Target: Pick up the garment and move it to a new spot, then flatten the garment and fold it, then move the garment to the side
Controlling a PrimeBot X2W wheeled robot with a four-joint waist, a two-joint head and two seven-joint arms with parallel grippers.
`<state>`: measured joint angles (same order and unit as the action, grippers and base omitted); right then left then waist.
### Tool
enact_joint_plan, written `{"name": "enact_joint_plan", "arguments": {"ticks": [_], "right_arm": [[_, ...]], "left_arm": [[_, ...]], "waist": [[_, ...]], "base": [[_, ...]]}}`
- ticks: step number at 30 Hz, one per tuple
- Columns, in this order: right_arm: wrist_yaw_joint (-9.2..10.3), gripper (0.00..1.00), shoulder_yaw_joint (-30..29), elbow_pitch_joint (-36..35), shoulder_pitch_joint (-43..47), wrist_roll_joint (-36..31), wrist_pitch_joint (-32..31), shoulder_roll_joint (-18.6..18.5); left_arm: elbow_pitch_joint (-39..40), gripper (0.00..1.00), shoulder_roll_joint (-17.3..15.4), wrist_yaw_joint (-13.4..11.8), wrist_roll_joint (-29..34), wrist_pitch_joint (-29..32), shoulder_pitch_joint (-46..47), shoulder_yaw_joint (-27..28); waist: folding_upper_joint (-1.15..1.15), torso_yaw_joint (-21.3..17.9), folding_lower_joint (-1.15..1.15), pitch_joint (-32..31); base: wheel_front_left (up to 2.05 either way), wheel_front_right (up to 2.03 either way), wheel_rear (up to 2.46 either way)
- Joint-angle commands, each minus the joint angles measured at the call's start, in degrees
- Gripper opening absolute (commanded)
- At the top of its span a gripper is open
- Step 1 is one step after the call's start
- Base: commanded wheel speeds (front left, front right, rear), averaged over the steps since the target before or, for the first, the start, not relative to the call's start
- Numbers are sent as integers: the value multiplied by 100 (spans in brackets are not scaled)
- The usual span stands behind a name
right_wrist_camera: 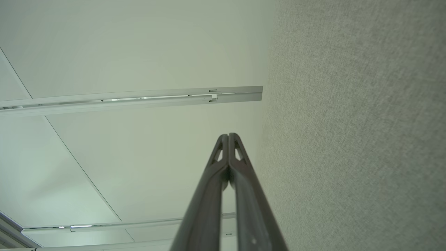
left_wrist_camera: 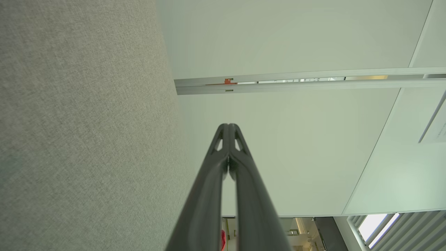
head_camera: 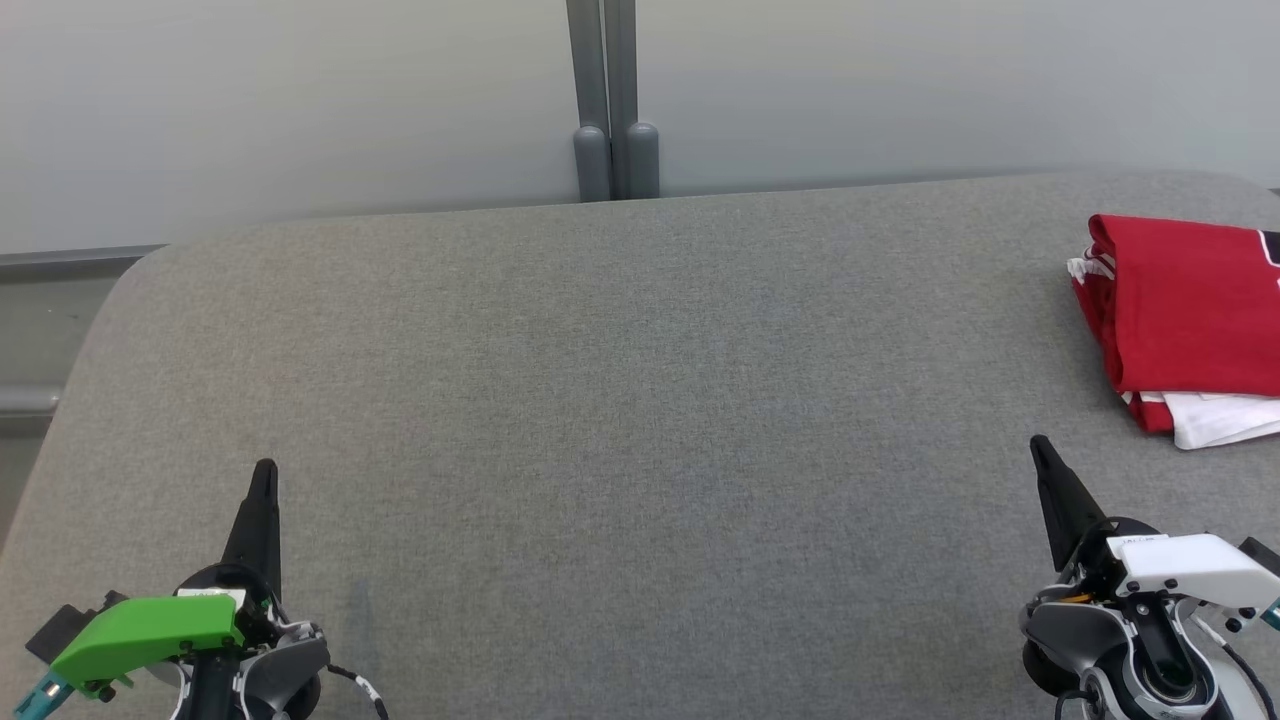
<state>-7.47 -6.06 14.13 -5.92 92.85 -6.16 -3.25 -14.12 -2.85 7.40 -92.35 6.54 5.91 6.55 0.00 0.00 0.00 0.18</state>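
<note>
The folded red-and-white fabric garment (head_camera: pixel 1185 320) lies at the far right of the grey cloth-covered table (head_camera: pixel 640 400), with white layers showing under the red. Two grey upright posts (head_camera: pixel 612 150) stand behind the table. The left gripper (head_camera: pixel 264 475) and the right gripper (head_camera: pixel 1040 447) are both clenched and empty, and the right one is near the garment.

At 3 o'clock in the head view the garment (head_camera: pixel 1185 305) runs past the right edge, its far end cut off. The bottom edge crops the left pincer (head_camera: pixel 264 472) at 7 o'clock and the right pincer (head_camera: pixel 1040 446) at 5 o'clock. Left wrist view, 6 o'clock: a red speck (left_wrist_camera: pixel 223 240) too small to identify.
</note>
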Motion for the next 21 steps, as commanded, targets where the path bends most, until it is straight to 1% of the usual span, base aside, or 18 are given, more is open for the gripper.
{"name": "enact_joint_plan", "arguments": {"ticks": [1,21], "right_arm": [[-4,0,-15,-28,-46,-13,-21,1],[-4,0,-27,-26,-47,-24,-34,6]], "left_arm": [[14,0,-3,29,-13,20,68,14],[14,0,-3,29,-13,19,68,13]], "waist": [[0,0,0,0],[0,0,0,0]], "base": [[0,0,0],[0,0,0]]}}
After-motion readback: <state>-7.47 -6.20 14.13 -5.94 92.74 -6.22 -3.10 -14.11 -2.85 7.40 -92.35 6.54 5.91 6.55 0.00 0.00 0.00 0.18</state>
